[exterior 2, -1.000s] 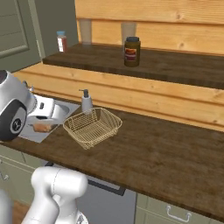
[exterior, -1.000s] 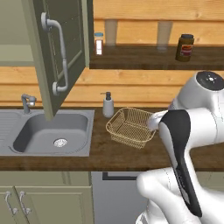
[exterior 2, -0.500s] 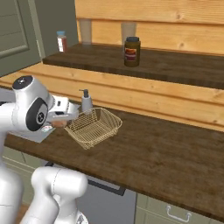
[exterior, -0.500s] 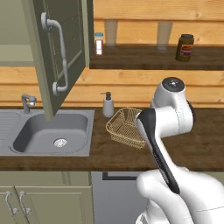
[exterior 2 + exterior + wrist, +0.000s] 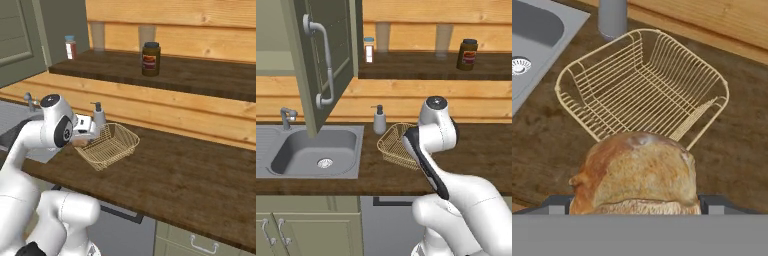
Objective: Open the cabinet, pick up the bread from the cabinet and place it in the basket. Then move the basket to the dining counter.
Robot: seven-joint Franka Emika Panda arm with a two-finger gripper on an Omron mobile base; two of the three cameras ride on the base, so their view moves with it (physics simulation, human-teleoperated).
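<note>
My gripper [image 5: 637, 201] is shut on the bread [image 5: 637, 172], a tan-brown bun that sits between the dark fingertips. It hangs just short of the near rim of the golden wire basket [image 5: 643, 85], which holds nothing. In the right base view the bread [image 5: 80, 142] sits at the basket's [image 5: 109, 145] left edge, above the worktop. The basket [image 5: 392, 145] is partly hidden behind my arm in the left base view. The cabinet [image 5: 326, 60] door stands swung open at upper left. The dining counter is out of view.
A grey soap dispenser [image 5: 379, 120] stands just behind the basket, next to the sink [image 5: 316, 147] and faucet [image 5: 287, 116]. A dark jar [image 5: 150, 59] and a small bottle [image 5: 70, 47] stand on the raised wooden shelf. Bare dark worktop lies right of the basket.
My arm has swung across the worktop toward the basket, carrying the bread with it. The bread now hangs at the basket's rim. The basket itself has not moved.
</note>
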